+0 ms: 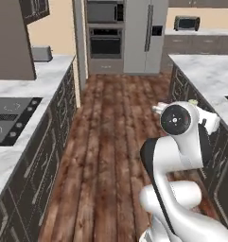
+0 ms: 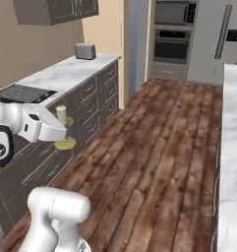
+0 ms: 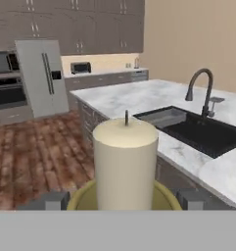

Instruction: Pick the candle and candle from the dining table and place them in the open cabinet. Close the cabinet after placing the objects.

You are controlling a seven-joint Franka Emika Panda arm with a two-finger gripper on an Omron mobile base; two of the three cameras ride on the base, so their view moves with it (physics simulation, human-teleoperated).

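**Candle carried in my gripper above the kitchen floor**

My gripper (image 2: 65,129) is closed around a candle (image 2: 61,115), a pale cream cylinder with a short dark wick, standing upright on a round yellowish dish base (image 2: 66,143). In the hand view the candle (image 3: 125,164) rises between my two dark fingertips (image 3: 50,200), which sit on either side of its base, and the dish curves out behind it.

In the right base view, the candle and dish hang in the air in front of the dark drawer fronts, over the brown plank floor (image 2: 154,147), not resting on any surface. In the left base view only a sliver of the candle top (image 1: 193,101) peeks over my wrist, near the edge of the marble desk (image 1: 207,75) on my right.

Beyond the candle in the hand view lie the marble desk with a dark sink (image 3: 198,130) and a curved dark faucet (image 3: 200,88). A silver fridge (image 3: 41,78) stands at the far end of the floor.
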